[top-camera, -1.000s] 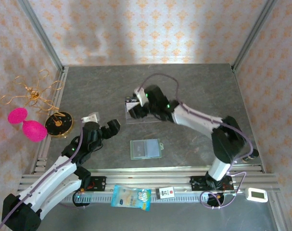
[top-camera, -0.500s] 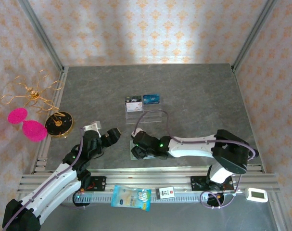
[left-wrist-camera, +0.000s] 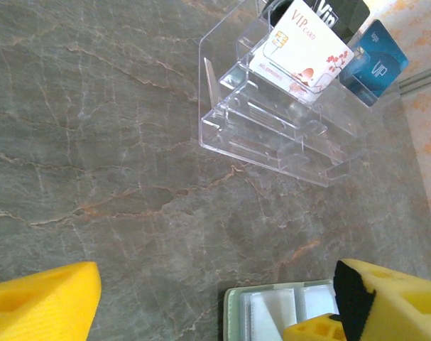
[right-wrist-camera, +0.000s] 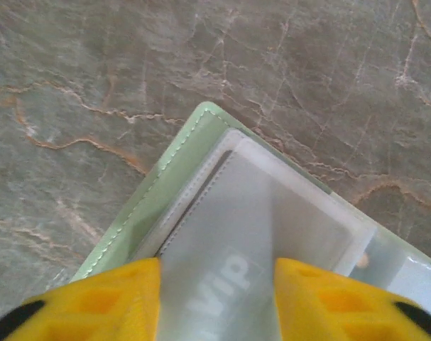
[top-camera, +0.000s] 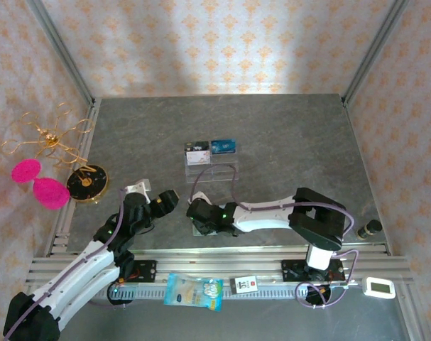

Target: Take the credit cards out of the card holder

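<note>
clear tiered rack, blue card, snack packet, grey table

Orange-patterned wallpaper walls, grey marbled tabletop, aluminium corner posts, seemingly soft light

Top external camera high behind arm bases, looking down on whole grey marbled table, left wrist camera low, facing clear acrylic tiered rack, right wrist camera close over sage-green folding card holder, shared with left wrist view.

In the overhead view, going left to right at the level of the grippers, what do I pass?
Pink shapes, black disc, left gripper, right gripper, small dark cylinder.
</note>
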{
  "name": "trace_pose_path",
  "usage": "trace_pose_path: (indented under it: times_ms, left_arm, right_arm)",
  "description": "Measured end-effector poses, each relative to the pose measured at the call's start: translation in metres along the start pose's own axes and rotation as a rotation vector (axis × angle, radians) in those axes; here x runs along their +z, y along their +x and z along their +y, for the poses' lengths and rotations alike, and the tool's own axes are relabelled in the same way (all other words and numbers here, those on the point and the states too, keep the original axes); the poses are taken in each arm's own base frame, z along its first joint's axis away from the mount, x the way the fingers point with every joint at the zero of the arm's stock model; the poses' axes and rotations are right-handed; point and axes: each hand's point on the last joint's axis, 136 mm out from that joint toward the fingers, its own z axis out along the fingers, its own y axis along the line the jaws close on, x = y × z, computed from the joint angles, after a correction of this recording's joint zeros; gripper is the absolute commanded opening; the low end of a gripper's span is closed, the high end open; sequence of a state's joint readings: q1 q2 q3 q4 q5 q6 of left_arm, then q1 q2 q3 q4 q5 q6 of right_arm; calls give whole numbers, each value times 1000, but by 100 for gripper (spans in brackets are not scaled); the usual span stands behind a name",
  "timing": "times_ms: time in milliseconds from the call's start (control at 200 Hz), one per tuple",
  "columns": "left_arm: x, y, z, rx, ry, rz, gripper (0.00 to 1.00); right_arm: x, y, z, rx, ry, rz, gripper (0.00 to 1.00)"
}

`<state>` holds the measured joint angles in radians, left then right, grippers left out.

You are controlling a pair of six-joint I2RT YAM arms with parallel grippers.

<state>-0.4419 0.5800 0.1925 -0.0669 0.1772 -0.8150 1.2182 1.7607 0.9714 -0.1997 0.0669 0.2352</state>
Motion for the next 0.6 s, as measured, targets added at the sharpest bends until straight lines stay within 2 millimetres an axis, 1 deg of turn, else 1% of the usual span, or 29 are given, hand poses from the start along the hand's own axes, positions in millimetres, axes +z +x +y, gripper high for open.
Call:
trace_pose_path:
  times_ms: [140, 230, 290, 370, 435, 601]
  left_arm:
    - [3, 4, -3, 1, 17, 21, 76]
    - [4, 9, -4, 3, 30, 47, 70]
    - [6, 13, -5, 5, 41, 64, 63]
    - [8, 21, -7, 3, 57, 92, 51]
    - [11, 32, -11, 16, 75, 129, 39]
    - [18, 63, -21, 70, 99, 234, 17]
  right_arm:
    - [0, -2, -1, 16, 11, -6, 7]
    - [0, -3, -3, 28, 19, -11, 0]
    - [1, -6, -2, 47, 15, -24, 0]
    - [-1, -8, -3, 84, -7, -49, 0]
    - [-4, -9, -5, 120, -30, -69, 0]
    - [-11, -21, -3, 193, -86, -119, 0]
